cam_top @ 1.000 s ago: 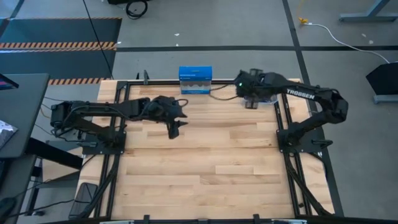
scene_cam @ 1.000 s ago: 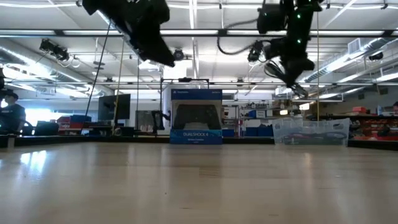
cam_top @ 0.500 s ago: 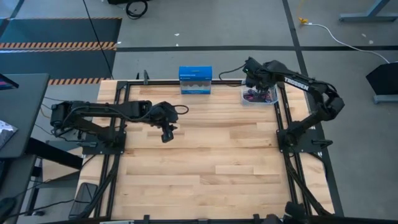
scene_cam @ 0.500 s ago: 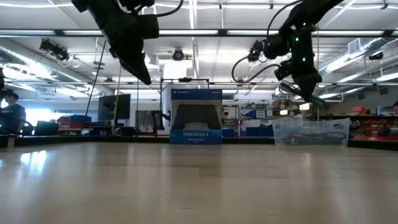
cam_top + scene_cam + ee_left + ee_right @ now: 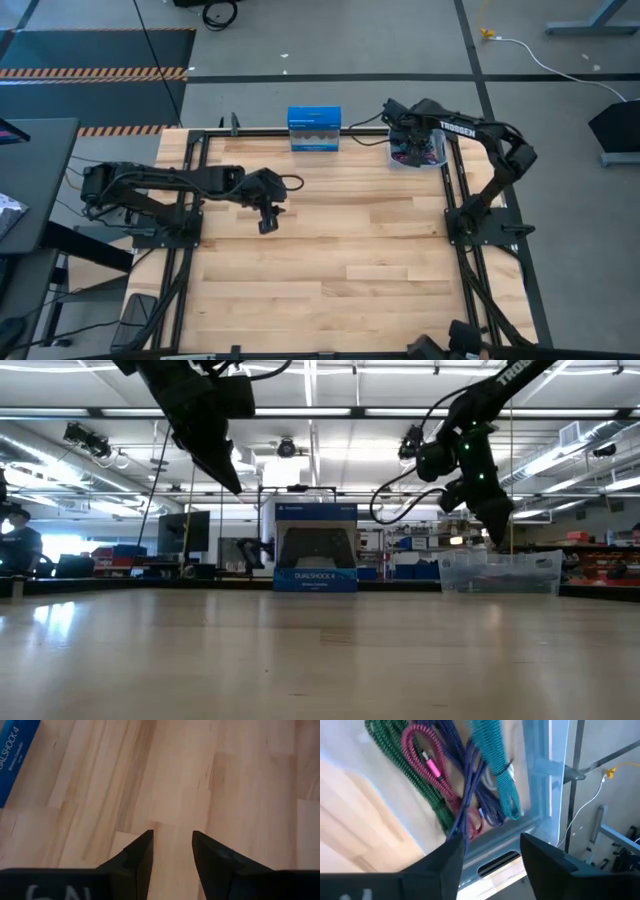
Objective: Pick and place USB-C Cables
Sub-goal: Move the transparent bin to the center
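Observation:
The USB-C cables (image 5: pixel 470 775) lie heaped in the clear plastic tray (image 5: pixel 438 160) at the table's far right: a green one (image 5: pixel 385 745), a magenta one (image 5: pixel 427 755), purple ones and a teal one (image 5: pixel 495 765). My right gripper (image 5: pixel 492 842) stands open just above the heap, over the tray (image 5: pixel 500 572), holding nothing. My left gripper (image 5: pixel 266 222) hangs open over bare wood left of the table's middle, with nothing between its fingers (image 5: pixel 142 852).
A blue rectangular box (image 5: pixel 314 128) stands upright at the far edge, between the two arms, and also shows in the low view (image 5: pixel 315 550). A black frame rail runs along the tray's outer side (image 5: pixel 570 770). Bare wood stretches across the table's near half (image 5: pixel 330 280).
My right gripper has gone down toward the tray and now stands over the cables. My left gripper has moved a little toward the table's left and near edges and has come down, then kept still.

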